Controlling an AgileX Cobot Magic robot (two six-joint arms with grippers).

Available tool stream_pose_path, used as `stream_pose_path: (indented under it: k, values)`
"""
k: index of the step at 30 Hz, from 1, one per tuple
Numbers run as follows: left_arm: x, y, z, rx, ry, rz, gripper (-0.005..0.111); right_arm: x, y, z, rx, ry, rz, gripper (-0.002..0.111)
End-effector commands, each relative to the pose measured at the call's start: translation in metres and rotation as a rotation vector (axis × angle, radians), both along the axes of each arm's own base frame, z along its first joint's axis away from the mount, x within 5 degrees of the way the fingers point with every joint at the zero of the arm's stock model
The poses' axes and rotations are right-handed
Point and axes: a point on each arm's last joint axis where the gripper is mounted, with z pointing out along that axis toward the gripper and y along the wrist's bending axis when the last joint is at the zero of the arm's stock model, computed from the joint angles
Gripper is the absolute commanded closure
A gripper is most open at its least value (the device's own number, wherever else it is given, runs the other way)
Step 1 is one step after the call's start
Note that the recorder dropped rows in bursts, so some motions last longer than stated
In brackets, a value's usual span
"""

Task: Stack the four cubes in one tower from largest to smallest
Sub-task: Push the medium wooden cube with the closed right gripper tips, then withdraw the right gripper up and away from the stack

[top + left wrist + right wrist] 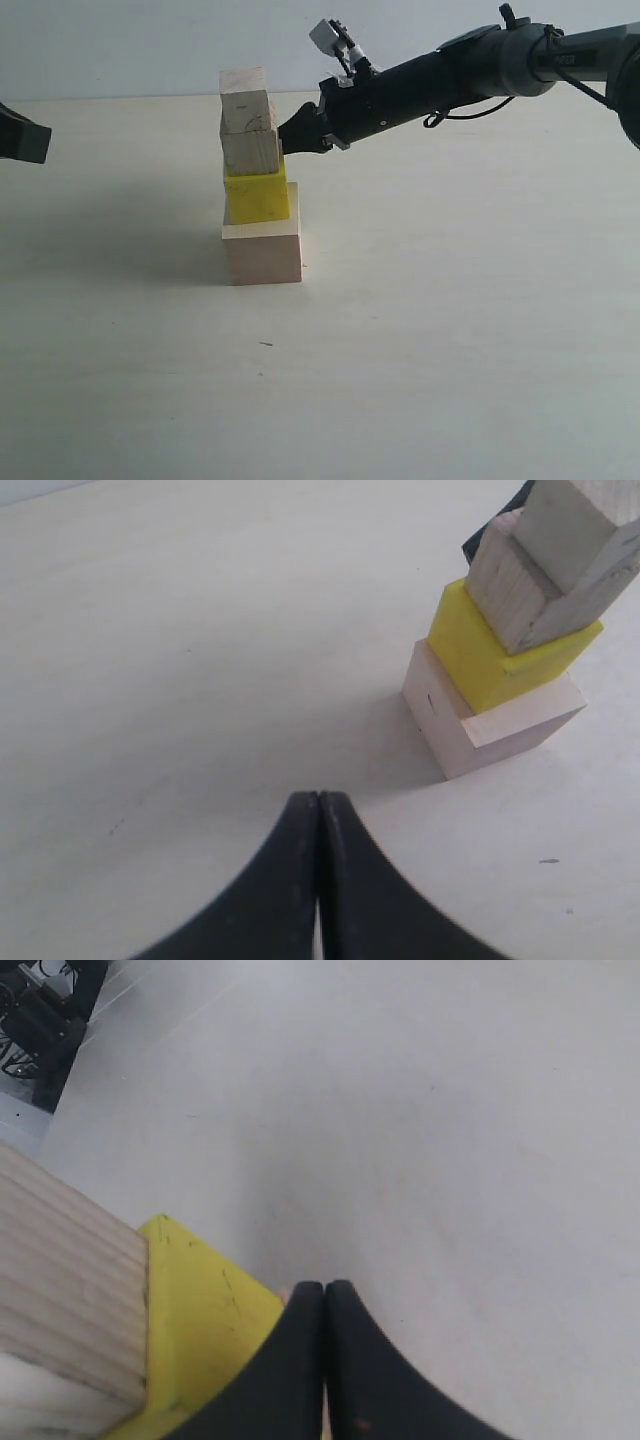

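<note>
The four cubes stand in one tower on the table. The large pale wooden cube [262, 248] is at the bottom, then the yellow cube [258, 197], the medium grainy cube [251, 152] and the small wooden cube [246, 100] on top. The upper cubes sit a little off centre. My right gripper [288, 137] is shut and empty, its tips beside the medium cube's right face, just above the yellow cube [200, 1320]. My left gripper [318, 798] is shut and empty, high over the table and well clear of the tower [500, 670]; only part of it [20, 135] shows at the far left.
The right arm [470, 70] reaches in from the upper right, above the table. Dark equipment [45, 1015] stands beyond the table's far corner in the right wrist view. A pale tabletop [430, 350] surrounds the tower.
</note>
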Motion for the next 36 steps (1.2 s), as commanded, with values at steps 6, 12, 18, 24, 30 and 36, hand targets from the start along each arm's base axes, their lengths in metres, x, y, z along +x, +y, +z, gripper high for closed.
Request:
stream_pose_path:
  k: [6, 12, 18, 24, 30, 36]
  values:
    - [-0.001, 0.001, 0.001, -0.001, -0.006, 0.004, 0.107, -0.003, 0.0, 0.005, 0.01, 0.027, 0.036, 0.108]
    - [-0.001, 0.001, 0.001, -0.001, -0.006, 0.004, 0.107, -0.004, -0.001, 0.004, -0.01, 0.042, 0.041, 0.108]
    - [-0.001, 0.001, 0.001, -0.002, -0.008, 0.004, 0.107, -0.004, -0.002, 0.002, -0.029, 0.044, 0.049, 0.108]
    - [-0.001, 0.001, 0.001, -0.002, -0.007, 0.004, 0.107, 0.007, -0.002, 0.004, -0.02, 0.015, -0.067, 0.108]
    - [-0.001, 0.001, 0.001, 0.0, -0.003, 0.004, 0.107, 0.025, -0.015, 0.017, -0.081, -0.03, -0.266, 0.108]
    - [-0.001, 0.001, 0.001, -0.002, 0.001, 0.008, 0.107, 0.034, -0.057, 0.044, -0.145, 0.017, -0.385, 0.108]
